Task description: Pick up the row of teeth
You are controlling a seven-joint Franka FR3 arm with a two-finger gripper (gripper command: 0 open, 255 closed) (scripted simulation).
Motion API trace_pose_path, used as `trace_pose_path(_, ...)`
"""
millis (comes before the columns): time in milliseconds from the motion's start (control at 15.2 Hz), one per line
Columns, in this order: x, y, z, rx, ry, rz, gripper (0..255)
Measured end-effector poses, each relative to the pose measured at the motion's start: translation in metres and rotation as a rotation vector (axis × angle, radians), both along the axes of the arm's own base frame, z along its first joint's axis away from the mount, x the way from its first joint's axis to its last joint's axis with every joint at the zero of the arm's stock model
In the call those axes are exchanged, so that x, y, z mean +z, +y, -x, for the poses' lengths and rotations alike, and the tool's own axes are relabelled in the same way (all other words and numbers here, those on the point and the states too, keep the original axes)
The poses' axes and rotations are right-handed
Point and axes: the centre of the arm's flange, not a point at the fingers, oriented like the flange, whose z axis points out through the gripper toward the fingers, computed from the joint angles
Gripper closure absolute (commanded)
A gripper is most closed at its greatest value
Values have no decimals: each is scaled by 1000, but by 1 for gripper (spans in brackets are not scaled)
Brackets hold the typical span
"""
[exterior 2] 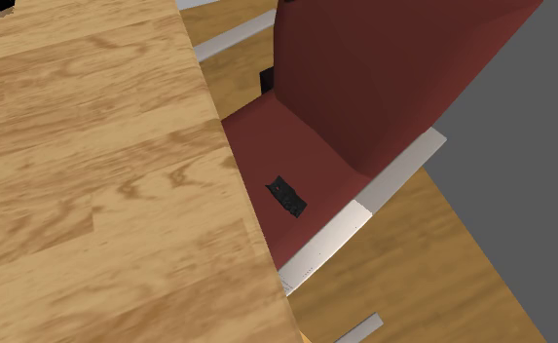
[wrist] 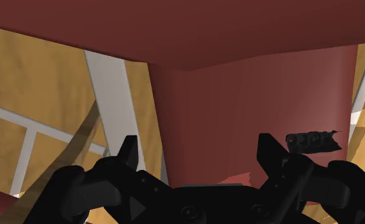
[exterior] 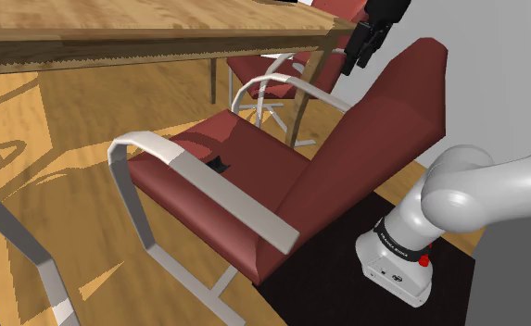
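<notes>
The row of teeth point(exterior 2: 286, 195) is a small black strip lying flat on the seat of a dark red chair point(exterior: 254, 176), close to the seat's middle. In the shoulder view the row of teeth point(exterior: 220, 165) shows as a dark speck between the two pale armrests. My black gripper point(exterior: 353, 57) hangs well above the chair, beside the top of its backrest and next to the table's edge. Seen from the wrist, the gripper point(wrist: 200, 156) is open with nothing between its fingers point(wrist: 128, 156), and the row of teeth point(wrist: 311, 140) lies on the seat just beyond the other finger.
A wooden table point(exterior: 143, 32) overhangs the chair's front edge. The chair's pale armrests point(exterior: 217, 190) flank the seat and its tall backrest point(exterior: 384, 130) rises between the stand and the seat. A second red chair point(exterior: 282, 69) stands under the table. A dark mat point(exterior: 347, 287) lies by the arm's base.
</notes>
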Motion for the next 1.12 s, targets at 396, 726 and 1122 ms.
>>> trace_pose_path(396,-30,45,-4,-155,26,-6,0)
trace_pose_path(726,-67,99,-14,-355,58,-15,0)
trace_pose_path(1122,-111,156,-37,-598,98,-25,0)
